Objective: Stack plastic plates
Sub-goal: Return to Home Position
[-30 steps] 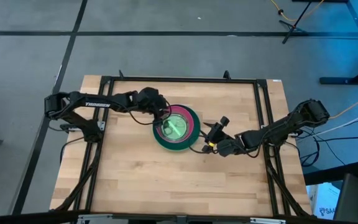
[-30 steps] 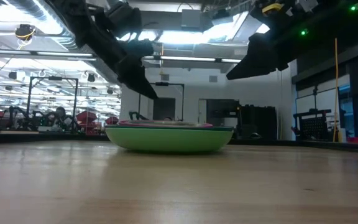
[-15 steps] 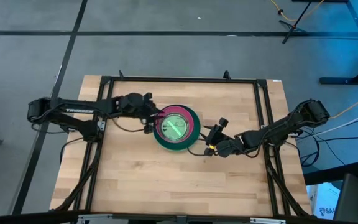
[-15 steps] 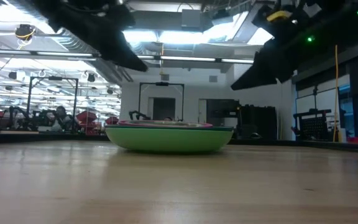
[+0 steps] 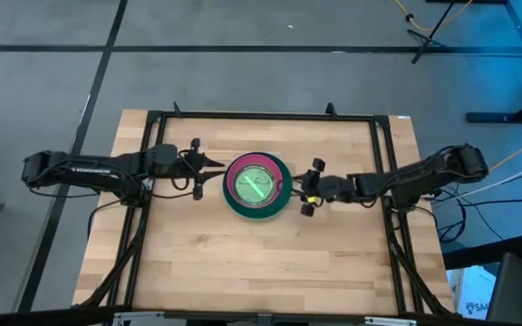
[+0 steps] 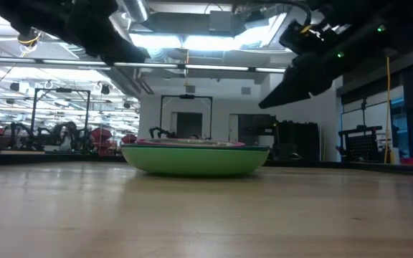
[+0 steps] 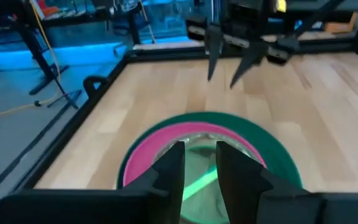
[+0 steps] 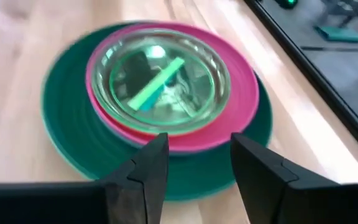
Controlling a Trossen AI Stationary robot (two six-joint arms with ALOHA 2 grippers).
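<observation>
A stack of plastic plates [image 5: 257, 186] sits mid-table: a dark green plate [image 8: 67, 124] lowest in the high view, a magenta plate [image 8: 241, 81] on it and a translucent lime plate [image 8: 160, 81] on top. The low view shows a light green underside [image 6: 196, 161] resting on the wood. My left gripper [image 5: 208, 168] hangs open just off the stack's left edge, touching nothing; its wrist view looks across the stack [image 7: 154, 146]. My right gripper [image 5: 304, 188] hangs open off the stack's right edge, also clear of it.
A black metal frame [image 5: 261, 116] runs round the wooden table [image 5: 243, 263]. Bare wood lies on the near side of the stack and at both sides. In the left wrist view the right gripper [image 7: 232, 59] shows beyond the stack.
My left gripper has drawn back from over the stack toward the table's left edge and now hangs beside it. My right gripper has dipped a little and turned slightly, facing the stack. The plates have stayed still.
</observation>
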